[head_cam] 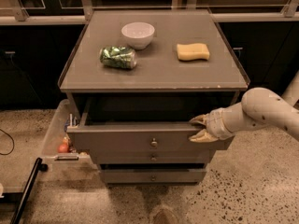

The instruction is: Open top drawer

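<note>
The top drawer (126, 140) is the widest grey drawer of the cabinet, with a small round brass knob (153, 143). It stands partly pulled out, and its dark interior shows under the cabinet top. My gripper (198, 128) is at the right end of the drawer front. One finger (198, 120) lies behind the front's upper edge and the other finger (200, 136) lies on its face, so the gripper clasps the front panel. My pale arm (261, 111) reaches in from the right.
Two narrower drawers (152, 158) sit closed below. On the cabinet top (159, 76) are a white bowl (138, 34), a crumpled green can (118, 57) and a yellow sponge (193, 51). A bin with small items (60, 139) stands left, and a black pole (25, 192) lies on the floor.
</note>
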Available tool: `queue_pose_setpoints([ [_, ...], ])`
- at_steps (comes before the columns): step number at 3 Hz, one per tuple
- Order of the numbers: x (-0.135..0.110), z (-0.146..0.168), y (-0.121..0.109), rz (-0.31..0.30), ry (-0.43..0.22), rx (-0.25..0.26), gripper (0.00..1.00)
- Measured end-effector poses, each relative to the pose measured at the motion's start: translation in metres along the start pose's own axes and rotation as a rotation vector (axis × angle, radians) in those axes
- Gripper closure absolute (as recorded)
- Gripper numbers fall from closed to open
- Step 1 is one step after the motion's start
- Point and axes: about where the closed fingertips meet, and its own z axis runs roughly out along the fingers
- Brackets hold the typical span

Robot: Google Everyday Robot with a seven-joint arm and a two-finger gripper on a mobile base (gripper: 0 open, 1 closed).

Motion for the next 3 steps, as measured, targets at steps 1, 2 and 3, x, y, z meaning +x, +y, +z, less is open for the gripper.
queue_pose_setpoints([
  [1,0.0000,0.0000,0.0000,0.000,0.000,0.000,0.88],
  [2,0.0000,0.0001,0.0001,0.000,-0.001,0.000,0.65],
  [3,-0.0007,0.0002,0.0059,0.003,-0.024,-0.020,0.69],
])
